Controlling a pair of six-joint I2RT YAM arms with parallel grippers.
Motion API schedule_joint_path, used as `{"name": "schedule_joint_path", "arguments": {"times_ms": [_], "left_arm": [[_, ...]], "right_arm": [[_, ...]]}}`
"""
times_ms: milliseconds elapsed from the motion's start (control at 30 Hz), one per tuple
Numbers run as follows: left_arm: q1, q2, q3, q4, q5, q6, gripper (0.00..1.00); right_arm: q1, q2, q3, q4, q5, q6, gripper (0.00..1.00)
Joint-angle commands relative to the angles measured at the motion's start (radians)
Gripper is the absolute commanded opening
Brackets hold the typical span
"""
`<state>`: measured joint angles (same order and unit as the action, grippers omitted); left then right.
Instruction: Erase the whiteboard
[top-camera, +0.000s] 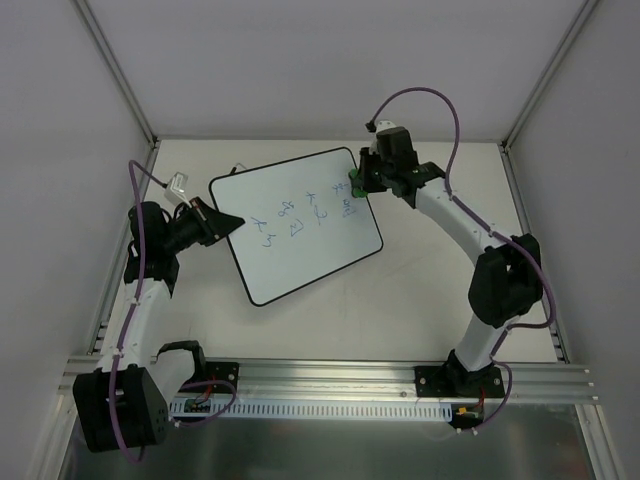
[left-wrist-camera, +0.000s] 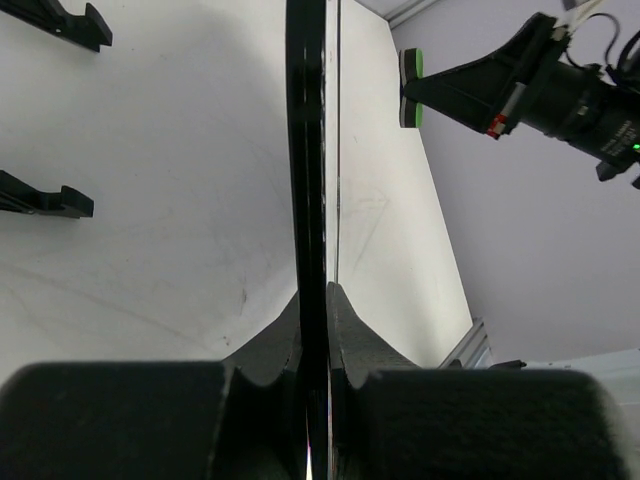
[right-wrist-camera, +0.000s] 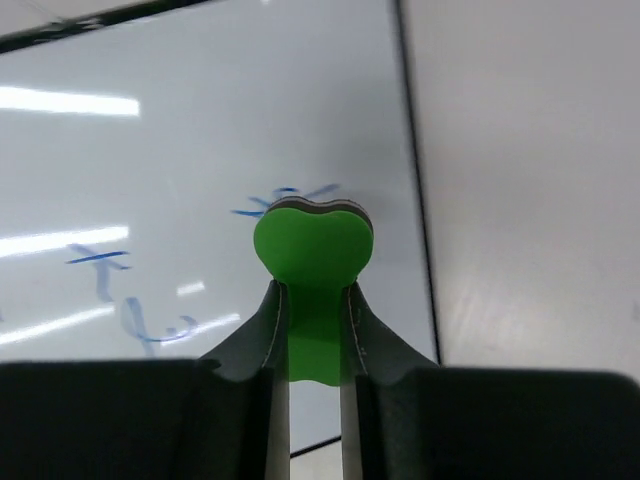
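The whiteboard (top-camera: 310, 250) sits between both tools, its rim clamped by the left tool (top-camera: 230, 224). The right tool (top-camera: 358, 183) squeezes the green eraser (right-wrist-camera: 312, 245) against its far edge. None of the blue writing (top-camera: 300, 215) looks wiped yet.

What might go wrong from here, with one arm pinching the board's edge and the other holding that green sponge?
The left gripper pinches the whiteboard only by its thin rim, so a hard wipe might swivel it or pull it free.
The right gripper squeezes the green eraser out of shape; dragging might twist it loose.
The eraser is near the board's right rim, so a stroke might slide off and miss the blue writing.
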<state>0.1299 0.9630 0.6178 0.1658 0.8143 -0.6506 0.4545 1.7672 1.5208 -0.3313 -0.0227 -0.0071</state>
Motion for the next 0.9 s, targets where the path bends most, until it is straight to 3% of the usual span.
{"name": "schedule_joint_path", "arguments": {"times_ms": [0,533,733,867], "left_arm": [[-0.021,0.005,0.037,-0.009,-0.017,0.163,0.00],[-0.090,0.025,0.062,-0.017,-0.040,0.216,0.00],[-0.102,0.020,0.060,-0.020,-0.049,0.226,0.00],[-0.104,0.016,0.059,-0.025,-0.059,0.230,0.00]], "right_arm": [[0.093,-0.014,-0.017,0.103,-0.045,0.002,0.00],[0.375,0.081,-0.001,0.230,-0.075,0.029,0.00],[0.493,0.090,0.061,0.176,-0.082,0.050,0.00],[0.530,0.107,0.116,0.092,0.003,0.059,0.00]]}}
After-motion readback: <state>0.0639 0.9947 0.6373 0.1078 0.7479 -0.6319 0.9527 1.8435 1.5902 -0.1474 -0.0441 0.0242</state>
